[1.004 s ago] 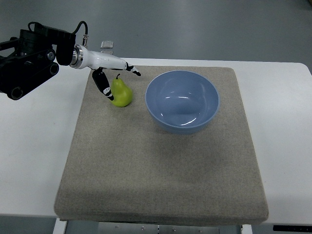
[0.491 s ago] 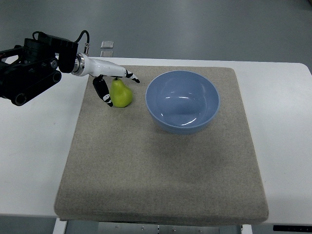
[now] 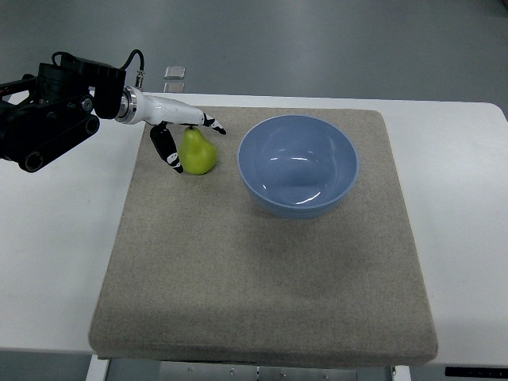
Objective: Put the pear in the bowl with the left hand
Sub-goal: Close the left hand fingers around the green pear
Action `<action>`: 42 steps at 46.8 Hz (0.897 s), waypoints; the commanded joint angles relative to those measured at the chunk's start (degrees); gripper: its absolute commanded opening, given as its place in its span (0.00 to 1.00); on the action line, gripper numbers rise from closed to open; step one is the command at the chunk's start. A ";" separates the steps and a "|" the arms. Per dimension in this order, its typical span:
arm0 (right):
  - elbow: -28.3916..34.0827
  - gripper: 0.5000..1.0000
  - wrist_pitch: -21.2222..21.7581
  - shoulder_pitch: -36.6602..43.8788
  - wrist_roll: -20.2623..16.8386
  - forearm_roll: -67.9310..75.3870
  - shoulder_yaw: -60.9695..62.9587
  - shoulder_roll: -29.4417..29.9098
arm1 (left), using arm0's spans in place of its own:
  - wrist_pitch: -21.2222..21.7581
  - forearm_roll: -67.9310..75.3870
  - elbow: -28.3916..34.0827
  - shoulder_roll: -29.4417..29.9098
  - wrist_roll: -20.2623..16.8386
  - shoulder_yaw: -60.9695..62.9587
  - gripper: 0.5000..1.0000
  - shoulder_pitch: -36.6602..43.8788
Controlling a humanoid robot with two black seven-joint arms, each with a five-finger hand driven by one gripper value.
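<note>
The green pear (image 3: pixel 198 152) stands upright on the grey mat (image 3: pixel 262 262), to the left of the blue bowl (image 3: pixel 298 164) and clearly apart from it. The left robot hand (image 3: pixel 181 143) is around the pear: one dark-tipped finger lies on the pear's left side and seems to touch it, and other fingers (image 3: pixel 208 124) reach over the top, near the stem. The hand is still almost fully open, with the fingers spread around the fruit, and I judge that it does not yet hold the pear firmly, because the pear sits on the mat.

So the step in hand is the grasp. The next move asks the fingers to close on both sides of the pear, then to lift it straight up, carry it to the right over the rim of the bowl, and let it go inside. The pear is smooth and narrow at the top, so it could slip or tip over if the fingers press only at the neck.

The bowl is empty and open to the top. Nothing lies between the pear and the bowl; only the rim itself must be cleared. The mat lies on the white counter (image 3: pixel 55 262). Behind the pear, beyond the counter's far edge, there is a small clear object (image 3: pixel 175 72). The right arm does not show.
</note>
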 commanded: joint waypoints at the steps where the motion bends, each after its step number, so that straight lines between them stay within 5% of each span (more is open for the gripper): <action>1: 0.00 0.85 0.00 -0.02 0.00 0.00 0.09 0.00 | 0.08 0.03 0.00 -0.17 0.00 0.02 0.94 0.86; 16: 0.00 0.85 0.00 -0.02 0.00 0.00 0.00 0.00 | 0.52 0.03 0.70 -0.79 0.00 0.02 0.87 1.39; 30: 0.00 0.85 0.00 0.06 0.00 0.00 0.00 0.00 | 0.78 0.03 1.23 -1.40 0.00 0.02 0.64 1.48; 34: 0.00 0.85 0.00 -0.02 0.00 0.00 0.00 0.00 | 0.78 0.03 1.23 -1.67 0.09 0.02 0.53 1.39; 40: 0.00 0.85 0.00 0.06 0.00 0.00 0.00 0.00 | 0.78 0.11 1.41 -1.84 0.27 0.11 0.16 1.48; 42: 0.00 0.85 0.00 -0.02 0.00 0.00 0.00 0.00 | 0.78 0.20 1.67 -1.93 0.27 0.11 0.11 1.39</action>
